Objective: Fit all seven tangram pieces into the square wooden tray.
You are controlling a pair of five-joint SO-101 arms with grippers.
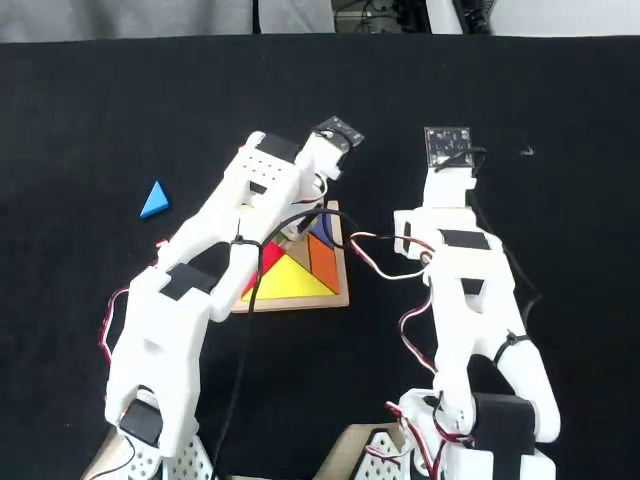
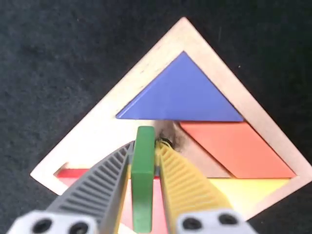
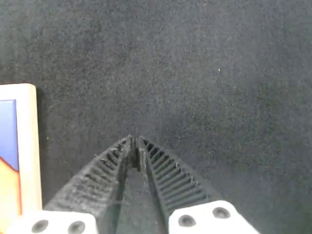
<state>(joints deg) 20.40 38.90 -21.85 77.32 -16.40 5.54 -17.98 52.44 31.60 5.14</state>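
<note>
The square wooden tray (image 2: 146,63) lies mid-table and holds a dark blue triangle (image 2: 183,92), an orange parallelogram (image 2: 234,146), a yellow triangle (image 1: 283,279) and a red piece (image 1: 268,258). My left gripper (image 2: 146,141) hangs over the tray's middle, shut on a green piece (image 2: 144,180) held on edge above a bare patch of the tray floor. A light blue triangle (image 1: 154,200) lies loose on the cloth at the left. Just right of the tray, my right gripper (image 3: 135,143) is shut on nothing above bare cloth, with the tray's edge (image 3: 27,146) beside it.
The black cloth (image 1: 520,120) covers the whole table. Red and white cables (image 1: 385,258) hang between the two arms near the tray's right side. The arm bases (image 1: 440,440) stand at the near edge.
</note>
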